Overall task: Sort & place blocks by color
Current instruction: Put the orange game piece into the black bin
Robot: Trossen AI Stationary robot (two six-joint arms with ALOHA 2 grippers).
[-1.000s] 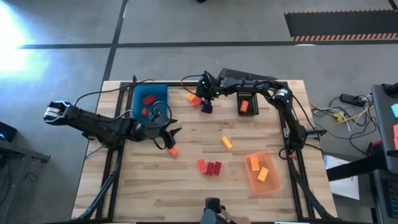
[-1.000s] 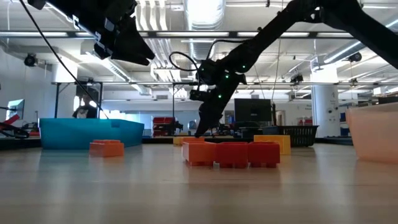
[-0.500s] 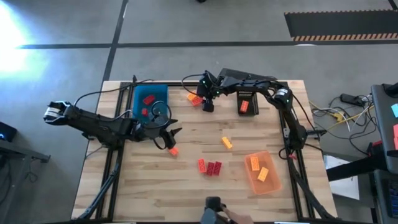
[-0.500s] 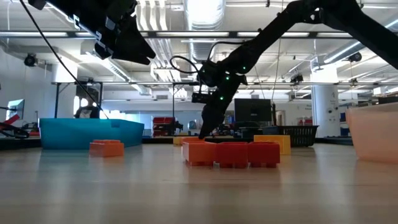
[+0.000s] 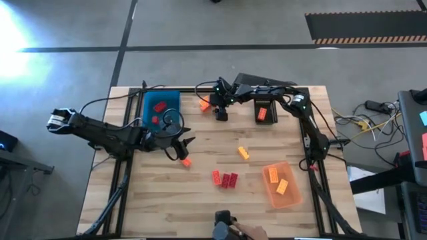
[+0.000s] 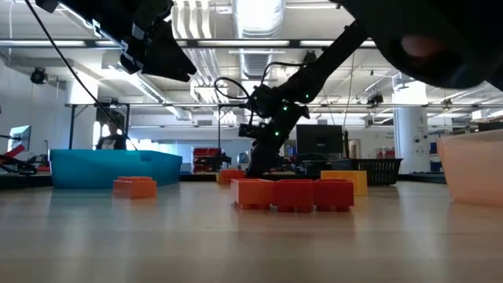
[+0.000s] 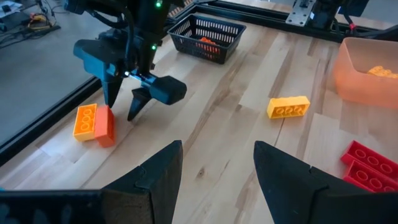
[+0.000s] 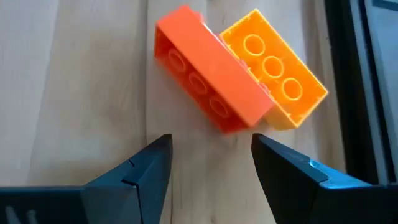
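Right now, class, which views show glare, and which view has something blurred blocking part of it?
High view: a bright glare patch washes out the floor at upper left. Low view: ceiling lights bloom white, and a dark blurred shape close to the lens blocks the upper right corner.

Grey concrete floor surrounds the wooden table.

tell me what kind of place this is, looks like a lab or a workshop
Most likely a robotics lab in an open industrial hall. A wooden table on a metal frame stands on bare concrete, ceiling ducts and strip lights run overhead, and monitors and benches fill the room behind.
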